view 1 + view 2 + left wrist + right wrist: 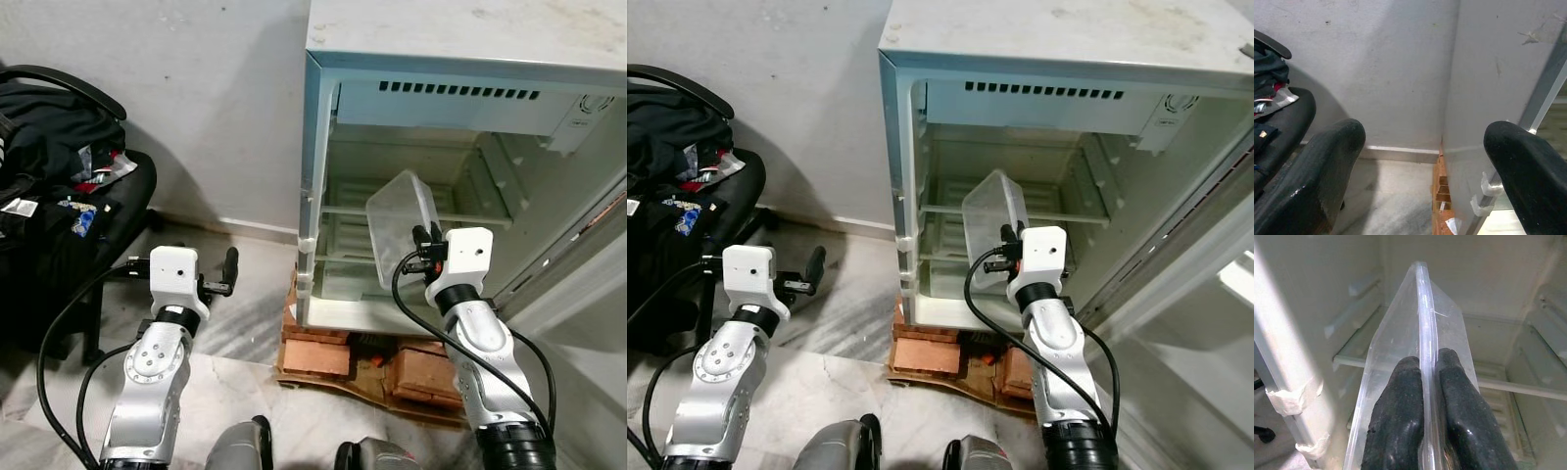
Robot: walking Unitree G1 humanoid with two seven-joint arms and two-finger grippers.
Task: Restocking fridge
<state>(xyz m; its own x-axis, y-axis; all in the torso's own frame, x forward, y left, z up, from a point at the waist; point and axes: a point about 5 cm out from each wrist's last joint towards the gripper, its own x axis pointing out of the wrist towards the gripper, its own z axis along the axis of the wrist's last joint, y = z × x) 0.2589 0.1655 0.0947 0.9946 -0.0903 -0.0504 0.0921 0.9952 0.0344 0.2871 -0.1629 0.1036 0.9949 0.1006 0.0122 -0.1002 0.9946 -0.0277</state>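
A black chair [93, 211] (piled with what looks like clothing [54, 147]) stands beside bricks [315, 354].

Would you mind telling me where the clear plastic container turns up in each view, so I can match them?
Left eye view: clear plastic container, centre-right, before the open fridge.
Right eye view: at centre, tilted.
Left wrist view: not in it.
Right wrist view: its rim runs up the middle, pinched by the right gripper.
Shared landmark: the fridge's glass shelf.

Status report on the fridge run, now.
Right hand shut on clear plastic container, held tilted at the open fridge mouth. Left hand open, idle beside the fridge. Glass shelf ahead bare; nothing in the way.
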